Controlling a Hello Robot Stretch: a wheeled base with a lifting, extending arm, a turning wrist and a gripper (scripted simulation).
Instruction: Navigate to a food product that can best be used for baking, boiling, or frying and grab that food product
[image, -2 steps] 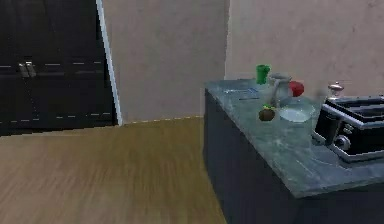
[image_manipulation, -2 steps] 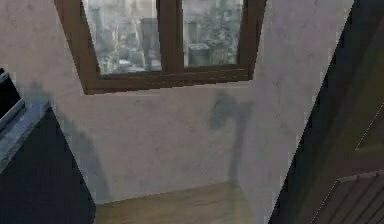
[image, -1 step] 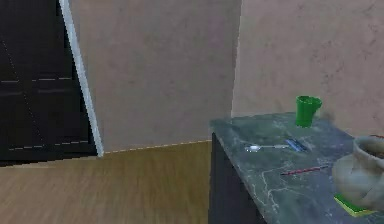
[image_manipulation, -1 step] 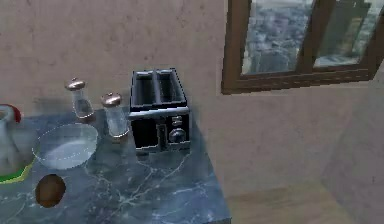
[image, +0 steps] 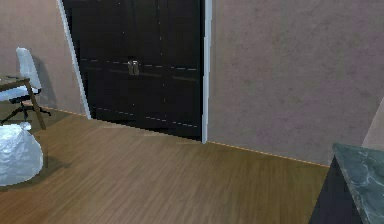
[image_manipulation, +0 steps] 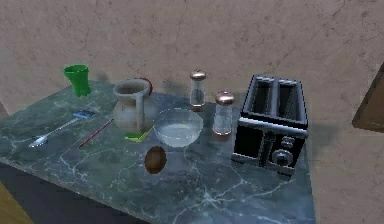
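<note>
Approach seems done: your brown oval (image_manipulation: 155, 160) lies seven o'clock of the bowl (image_manipulation: 178, 128); reach there next; claw state you cannot tell.

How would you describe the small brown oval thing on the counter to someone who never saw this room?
Find the dark marbled countertop with a black and silver toaster toward the arm side view's right. Near its middle stands a clear glass bowl; the brown oval thing lies just nearer the front edge. It is the only dark brown, egg-shaped item there.
</note>
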